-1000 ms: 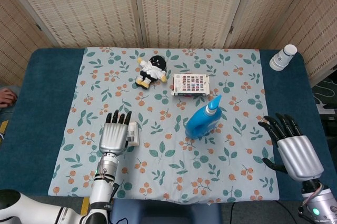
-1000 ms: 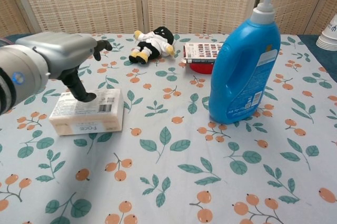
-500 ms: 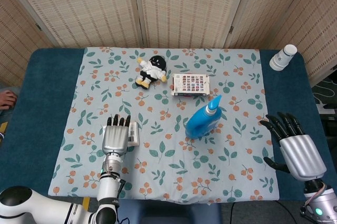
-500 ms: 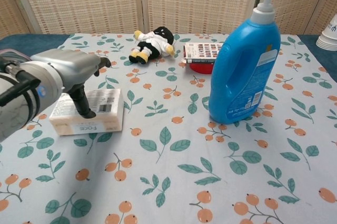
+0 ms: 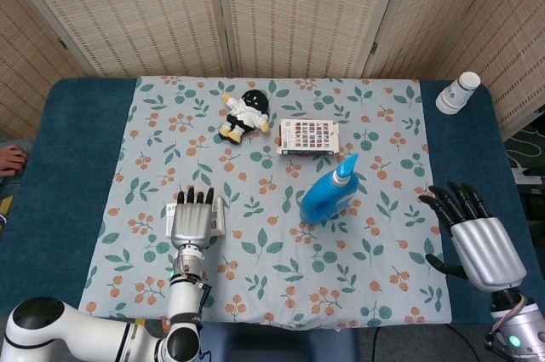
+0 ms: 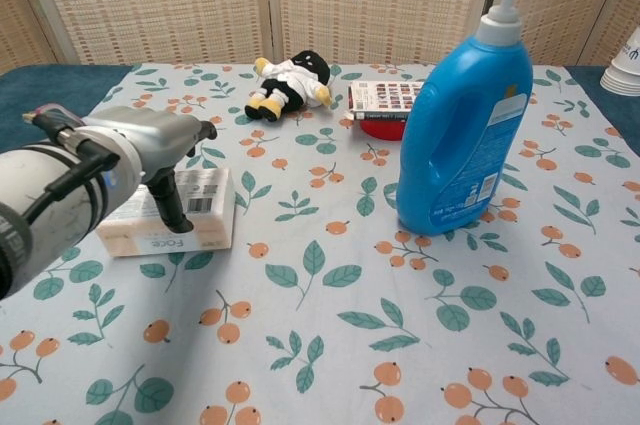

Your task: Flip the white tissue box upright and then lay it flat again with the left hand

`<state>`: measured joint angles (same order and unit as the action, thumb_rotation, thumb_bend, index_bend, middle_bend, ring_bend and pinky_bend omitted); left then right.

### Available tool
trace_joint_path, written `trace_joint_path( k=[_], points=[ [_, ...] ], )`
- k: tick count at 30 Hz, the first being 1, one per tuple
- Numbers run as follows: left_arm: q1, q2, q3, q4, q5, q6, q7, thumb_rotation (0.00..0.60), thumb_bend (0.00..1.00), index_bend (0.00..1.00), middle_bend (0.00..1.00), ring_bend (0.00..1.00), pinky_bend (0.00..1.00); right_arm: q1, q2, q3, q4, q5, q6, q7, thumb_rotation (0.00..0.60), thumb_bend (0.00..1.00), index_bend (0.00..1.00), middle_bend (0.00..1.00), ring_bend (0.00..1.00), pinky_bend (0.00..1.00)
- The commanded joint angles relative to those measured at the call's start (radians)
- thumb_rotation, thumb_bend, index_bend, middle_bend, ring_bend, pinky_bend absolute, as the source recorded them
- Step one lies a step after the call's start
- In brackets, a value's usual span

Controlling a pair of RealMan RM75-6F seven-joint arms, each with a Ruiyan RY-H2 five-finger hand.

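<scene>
The white tissue box lies flat on the floral cloth at the near left, its printed side facing me. My left hand hovers over it with fingers stretched forward, and the thumb hangs down against the box's top near edge. In the head view the left hand covers most of the tissue box, so only slivers show at its sides. Whether the palm rests on the box cannot be told. My right hand is spread open over the blue table edge at the right, holding nothing.
A blue pump bottle stands mid-table, right of the box. A plush toy and a patterned flat box lie further back. A paper cup stands at the far right corner.
My left hand has come down, and it now lies over the tissue box; the thumb moved along the box's top. The box and right hand stayed put.
</scene>
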<state>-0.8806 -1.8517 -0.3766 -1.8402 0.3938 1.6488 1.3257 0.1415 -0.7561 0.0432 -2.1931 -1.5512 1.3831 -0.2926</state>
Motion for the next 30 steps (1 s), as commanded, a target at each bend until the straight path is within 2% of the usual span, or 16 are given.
trace_joint_path(
  k=[1, 4, 8, 13, 22, 25, 30],
  points=[
    [-0.012, -0.017, 0.000, 0.034, 0.001, -0.002, -0.009, 0.600, 0.20, 0.05, 0.14, 0.00, 0.09, 0.001, 0.001, 0.001, 0.001, 0.004, -0.001, 0.002, 0.600, 0.11, 0.17, 0.11, 0.00, 0.06],
    [-0.019, -0.033, 0.009, 0.063, 0.003, 0.001, -0.011, 0.600, 0.21, 0.08, 0.15, 0.00, 0.09, 0.002, 0.002, 0.003, 0.003, 0.008, -0.003, 0.003, 0.600, 0.11, 0.17, 0.11, 0.00, 0.06],
    [-0.020, -0.042, 0.010, 0.076, -0.007, -0.004, -0.011, 0.600, 0.21, 0.07, 0.15, 0.00, 0.09, 0.003, 0.002, 0.006, 0.003, 0.011, -0.001, 0.004, 0.600, 0.11, 0.17, 0.11, 0.00, 0.06],
    [-0.025, -0.070, 0.008, 0.143, -0.043, -0.038, -0.018, 0.600, 0.21, 0.07, 0.15, 0.00, 0.09, 0.002, 0.005, 0.007, 0.005, 0.016, 0.000, 0.009, 0.600, 0.12, 0.17, 0.11, 0.00, 0.06],
    [-0.039, -0.088, -0.018, 0.178, -0.059, -0.066, -0.033, 0.600, 0.21, 0.07, 0.17, 0.00, 0.09, 0.003, 0.005, 0.010, 0.005, 0.020, -0.001, 0.008, 0.600, 0.12, 0.17, 0.11, 0.00, 0.06],
    [-0.039, -0.092, -0.009, 0.193, -0.036, -0.066, -0.053, 0.600, 0.22, 0.13, 0.21, 0.01, 0.10, 0.003, 0.005, 0.010, 0.006, 0.021, 0.000, 0.008, 0.600, 0.11, 0.17, 0.11, 0.00, 0.06],
    [-0.039, -0.099, 0.005, 0.225, 0.011, -0.056, -0.079, 0.600, 0.25, 0.24, 0.33, 0.09, 0.15, 0.002, 0.005, 0.010, 0.006, 0.020, 0.001, 0.008, 0.600, 0.11, 0.17, 0.11, 0.00, 0.06]
  ],
)
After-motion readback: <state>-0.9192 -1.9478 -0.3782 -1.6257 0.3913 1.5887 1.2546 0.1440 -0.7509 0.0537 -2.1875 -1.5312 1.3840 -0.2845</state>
